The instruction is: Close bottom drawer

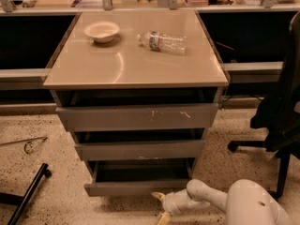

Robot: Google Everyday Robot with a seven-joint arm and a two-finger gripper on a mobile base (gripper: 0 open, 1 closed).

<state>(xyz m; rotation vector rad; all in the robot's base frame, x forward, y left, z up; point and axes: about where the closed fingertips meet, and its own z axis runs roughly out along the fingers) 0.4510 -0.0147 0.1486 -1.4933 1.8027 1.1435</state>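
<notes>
The bottom drawer (136,187) is the lowest of three grey drawers in the cabinet, with a plain flat front. It stands well out, showing a broad stretch of its dark interior. My gripper (160,206) is low at the bottom centre, just in front of and below the right part of the drawer front, on a white arm (211,198) coming from the lower right. One pale finger (158,196) points toward the drawer front and the other (163,217) points down to the floor, so it is spread open and holds nothing.
The top drawer (138,117) has white scratch marks; the middle drawer (139,150) sits below it. A white bowl (101,31) and a plastic bottle (163,41) lie on the cabinet top. A black office chair (281,121) stands right. A black bar (28,193) lies on the floor left.
</notes>
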